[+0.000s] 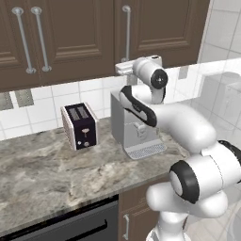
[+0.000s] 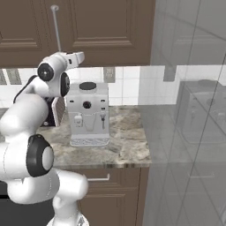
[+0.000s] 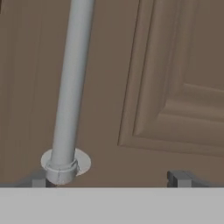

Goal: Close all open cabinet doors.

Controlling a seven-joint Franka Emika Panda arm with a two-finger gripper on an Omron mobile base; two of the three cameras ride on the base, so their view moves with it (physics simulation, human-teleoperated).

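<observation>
Gripper (image 3: 113,178) raised to the upper cabinet door (image 1: 162,28) above the coffee machine (image 1: 134,129).

The jaws are held spread wide, just in front of the dark brown door, with the foot of its silver bar handle (image 3: 65,164) beside the left fingertip (image 3: 39,180). The hand is judged to be set there so the panel can be pushed flush. To the left, a toaster (image 1: 80,126) is seen on the marble counter (image 1: 42,174), below further upper doors (image 1: 61,37) that appear shut.

A home kitchen; marble counter (image 1: 42,164), toaster (image 1: 80,126), coffee machine (image 2: 88,114), brown wall cabinets (image 1: 70,37).
</observation>
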